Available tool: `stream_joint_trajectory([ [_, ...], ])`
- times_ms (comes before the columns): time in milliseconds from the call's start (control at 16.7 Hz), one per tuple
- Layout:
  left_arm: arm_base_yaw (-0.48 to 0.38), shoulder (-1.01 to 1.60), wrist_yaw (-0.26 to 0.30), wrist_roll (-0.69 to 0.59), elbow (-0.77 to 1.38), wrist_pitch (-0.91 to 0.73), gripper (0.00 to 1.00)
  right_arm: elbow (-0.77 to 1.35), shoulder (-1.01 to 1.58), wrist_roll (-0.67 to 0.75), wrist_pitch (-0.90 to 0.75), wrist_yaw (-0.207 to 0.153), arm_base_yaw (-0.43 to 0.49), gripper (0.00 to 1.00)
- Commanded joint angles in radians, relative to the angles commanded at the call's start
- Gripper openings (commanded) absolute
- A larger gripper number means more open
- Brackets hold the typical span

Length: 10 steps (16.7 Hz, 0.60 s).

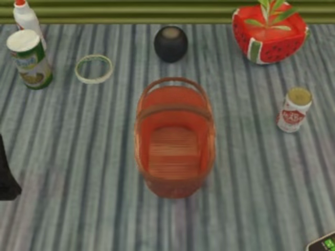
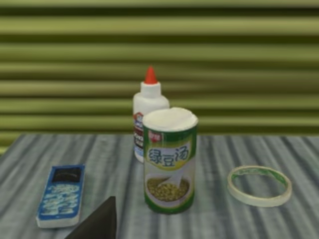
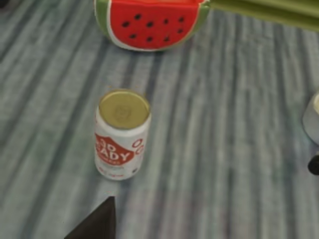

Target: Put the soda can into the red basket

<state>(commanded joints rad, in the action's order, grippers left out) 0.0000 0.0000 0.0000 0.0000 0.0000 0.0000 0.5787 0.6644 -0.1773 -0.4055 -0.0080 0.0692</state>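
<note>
The soda can [image 1: 293,110] stands upright on the right side of the table, red and white with a gold top; it sits in the middle of the right wrist view [image 3: 121,134]. The red basket [image 1: 175,138] is at the table's centre, empty, with its arched handle up. My right gripper [image 1: 324,243] is out of sight in the top view, well short of the can, and one dark fingertip [image 3: 102,221] shows off to one side. My left gripper [image 1: 6,175] is parked at the left edge, with one fingertip [image 2: 102,221] in view. Both hold nothing.
At the back left are a green-white canister [image 1: 30,58], a glue bottle [image 1: 26,16] and a tape ring [image 1: 93,68]. A black pot [image 1: 170,43] stands behind the basket, and a watermelon-patterned plant pot [image 1: 269,34] at the back right. A blue phone [image 2: 61,195] lies near the canister.
</note>
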Motion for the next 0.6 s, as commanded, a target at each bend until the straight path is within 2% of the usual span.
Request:
stream_joint_trajectory([
  [600,0.0,0.0,0.0,0.0,0.0,0.0,1.0,0.91,1.105,-0.264,-0.602,0.014,0.079,1.0],
])
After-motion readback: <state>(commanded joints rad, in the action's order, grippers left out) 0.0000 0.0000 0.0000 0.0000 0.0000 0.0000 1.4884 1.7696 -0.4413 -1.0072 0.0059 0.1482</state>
